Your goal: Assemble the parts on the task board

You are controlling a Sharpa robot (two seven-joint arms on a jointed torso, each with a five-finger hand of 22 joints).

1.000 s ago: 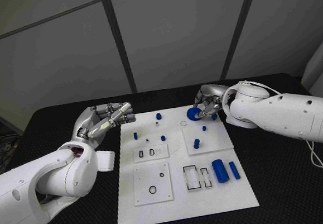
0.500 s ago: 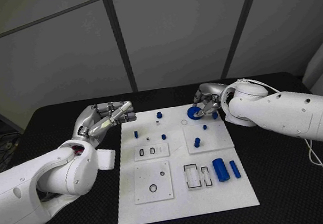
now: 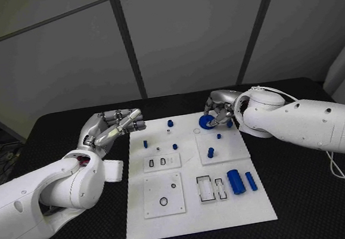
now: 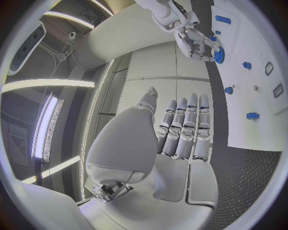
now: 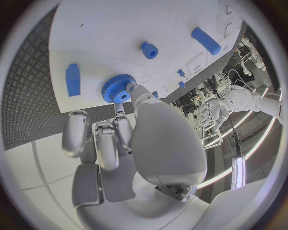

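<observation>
The white task board (image 3: 199, 212) lies mid-table. My right hand (image 3: 222, 110) hovers over its far right corner and pinches a blue toothed gear (image 3: 206, 122) between thumb and finger, just above the board. In the right wrist view the gear (image 5: 119, 88) sits at the fingertips of that hand (image 5: 120, 139), close to the board (image 5: 120, 28). My left hand (image 3: 114, 125) hangs off the far left corner of the board and holds nothing. Its fingers (image 4: 183, 127) lie side by side. The left wrist view shows the right hand (image 4: 193, 39) with the gear (image 4: 219, 54).
Small blue pegs (image 3: 169, 122) (image 3: 144, 143) (image 3: 211, 152) stand on the far half of the board. Two blue cylinders (image 3: 235, 181) (image 3: 250, 181) lie beside rectangular slots (image 3: 206, 189) at the near right. A black ring (image 3: 163, 202) lies near left.
My right hand has edged slightly sideways with the gear. The left hand has barely moved.
</observation>
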